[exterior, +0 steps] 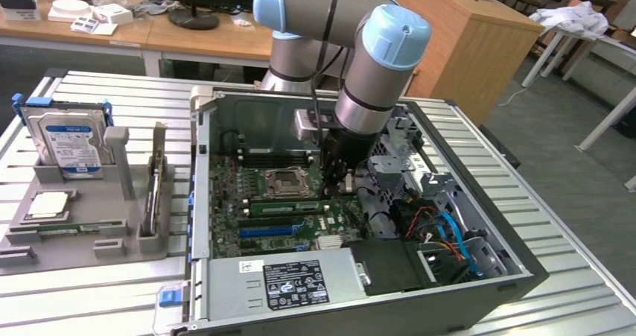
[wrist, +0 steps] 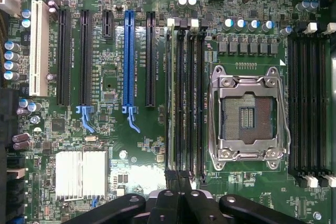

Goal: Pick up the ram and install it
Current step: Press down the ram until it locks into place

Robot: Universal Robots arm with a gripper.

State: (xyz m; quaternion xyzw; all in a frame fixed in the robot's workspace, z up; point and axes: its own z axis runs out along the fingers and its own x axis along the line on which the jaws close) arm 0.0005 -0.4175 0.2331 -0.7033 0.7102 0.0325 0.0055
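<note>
You've got the ram [wrist: 169,98] sitting edge-up in a slot of the four-slot bank just beside the CPU socket [wrist: 248,116], in the slot farthest from the socket. Thin green edge, runs the full slot length. In the exterior view the ram [exterior: 283,207] reads as a green strip lying flat along the board, on the near side of the CPU socket [exterior: 281,182], inside the open computer case [exterior: 517,265].

Your gripper [wrist: 178,179] is at one end of that slot bank, fingers [wrist: 172,178] pressed together with no gap, nothing clamped between them. The tips are over the end of the ram's slot; can't tell if they touch the stick. From outside, the gripper [exterior: 333,191] points straight down into the case, tip just beside the socket toward the exterior view's right.

Next to the ram, the three other slots in that bank look bare and black. A second bank of black memory slots [wrist: 310,103] sits on the socket's far side. The blue expansion slot [wrist: 129,59] and silver heatsink [wrist: 81,174] are on the ram's other side.

Outside the case, on the exterior view's left, a grey fixture tray [exterior: 89,224] holds the hard drive [exterior: 67,146] upright. The power supply [exterior: 288,280] sits at the case's near edge.
</note>
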